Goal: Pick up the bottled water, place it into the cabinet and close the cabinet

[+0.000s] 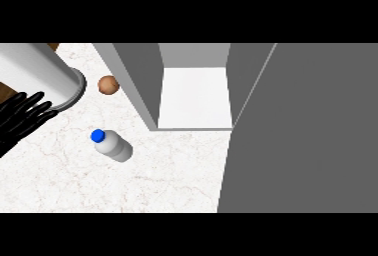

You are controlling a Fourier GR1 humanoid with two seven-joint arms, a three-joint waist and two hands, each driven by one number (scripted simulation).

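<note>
The cabinet door (310,140) is the largest thing in view, a grey panel swung fully open to the right of the cabinet (140,85); the pale marbled counter (148,185) spreads out left of and in front of the cabinet; the cabinet itself stands open, its white shelf (196,97) bare between two grey walls; the grey left forearm (37,67) comes in well to the left of the cabinet, and the black left hand (26,117) hangs below it with fingers stretched out and slightly splayed, holding nothing; the right hand does not show, so nothing can be said of it; the bottled water (114,146) sits on the counter just left of the cabinet's front corner, apparently upright, its blue cap (97,135) on the side away from the cabinet, apart from the hand; a small brown round thing (108,84) lies close to the cabinet's left wall, farther back than the bottle. The step in hand looks like the reach; done well, the left hand should approach from the side away from the cabinet, close round the white body below the cap, lift straight up, then clear the left wall before going in. Counts: one cabinet, one door, one bottle, one brown thing, one hand visible.
</note>
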